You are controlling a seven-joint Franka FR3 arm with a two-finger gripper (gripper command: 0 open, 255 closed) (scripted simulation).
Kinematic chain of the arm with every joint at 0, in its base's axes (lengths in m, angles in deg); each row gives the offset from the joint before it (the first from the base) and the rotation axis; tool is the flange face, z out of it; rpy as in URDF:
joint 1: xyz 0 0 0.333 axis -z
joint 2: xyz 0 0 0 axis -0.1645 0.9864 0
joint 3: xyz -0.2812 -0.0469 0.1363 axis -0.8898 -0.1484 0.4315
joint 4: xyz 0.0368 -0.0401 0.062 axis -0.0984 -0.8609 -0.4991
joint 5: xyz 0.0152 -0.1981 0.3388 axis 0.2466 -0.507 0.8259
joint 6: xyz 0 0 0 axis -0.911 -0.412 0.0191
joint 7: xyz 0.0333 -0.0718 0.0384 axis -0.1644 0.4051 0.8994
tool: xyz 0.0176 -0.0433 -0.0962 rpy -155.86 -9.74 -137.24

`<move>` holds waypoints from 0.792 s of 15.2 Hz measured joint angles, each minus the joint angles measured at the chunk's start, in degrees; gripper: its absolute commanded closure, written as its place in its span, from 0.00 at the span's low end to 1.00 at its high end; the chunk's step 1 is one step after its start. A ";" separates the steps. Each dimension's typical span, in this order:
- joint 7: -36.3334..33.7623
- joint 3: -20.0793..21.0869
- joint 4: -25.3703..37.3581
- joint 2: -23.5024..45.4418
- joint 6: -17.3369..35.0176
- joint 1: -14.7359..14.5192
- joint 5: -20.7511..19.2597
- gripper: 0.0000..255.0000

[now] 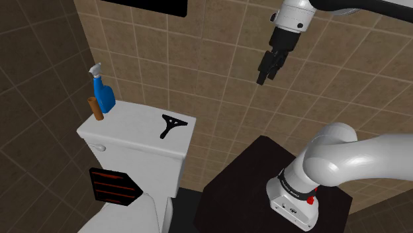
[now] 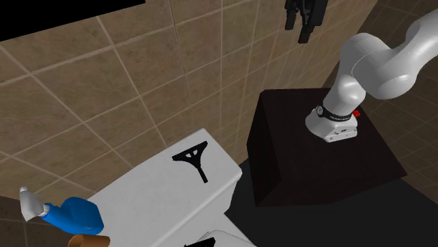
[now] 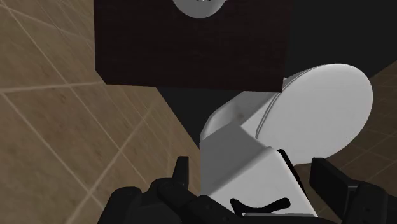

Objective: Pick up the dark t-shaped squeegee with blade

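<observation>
On the tank lid (image 1: 132, 127): squeegee (image 1: 171, 124) lies flat near one end. Gripper (image 1: 263, 79) hangs high above, well apart, fingers spread wide, nothing held between them.

Arm (image 1: 361, 159): white, glossy, thick rounded links
Joints: dark bands between the links
Base ring (image 1: 296, 183): black, with fine white lettering
Base flange (image 1: 291, 204): white, with small dark holes
Mark (image 1: 312, 198): small red spot beside the ring
Gripper (image 1: 263, 79): all black, blocky, two straight fingers
Stand (image 1: 241, 182): dark box
</observation>
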 measured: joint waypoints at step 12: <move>-5.34 6.41 -6.84 11.68 21.95 -1.78 2.80 0.00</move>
